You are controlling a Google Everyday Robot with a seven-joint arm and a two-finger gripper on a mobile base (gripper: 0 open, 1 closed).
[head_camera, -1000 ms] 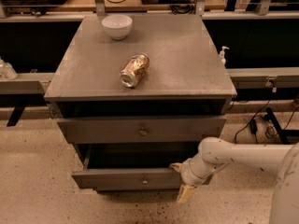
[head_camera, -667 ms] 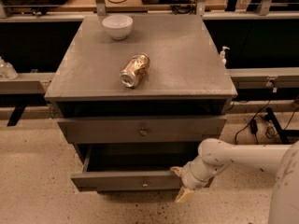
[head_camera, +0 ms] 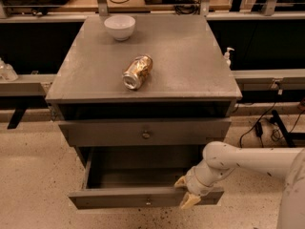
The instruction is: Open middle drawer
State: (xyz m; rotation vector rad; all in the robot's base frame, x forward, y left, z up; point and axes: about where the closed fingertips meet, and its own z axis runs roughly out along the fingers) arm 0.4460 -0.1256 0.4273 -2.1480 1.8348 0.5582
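Note:
The middle drawer [head_camera: 119, 198] is a grey front with a small round knob [head_camera: 148, 202]. It stands pulled out from the grey cabinet [head_camera: 143, 70], and its dark inside shows. My gripper [head_camera: 187, 192] is at the right part of that front, at the end of my white arm [head_camera: 248, 161]. Its yellowish fingertips [head_camera: 190, 202] straddle the front's top edge, one inside the drawer and one in front. The drawer above [head_camera: 109, 133], with its own knob [head_camera: 146, 134], is nearly shut. A third front is hidden.
A crushed gold can [head_camera: 137, 72] lies on the cabinet top, and a white bowl [head_camera: 119, 26] stands at its back. A small pump bottle [head_camera: 228, 56] is at the right. Cables [head_camera: 259, 128] lie on the speckled floor to the right.
The middle drawer has slid further out toward the camera, and my gripper has moved with its front edge. The can and bowl have not moved.

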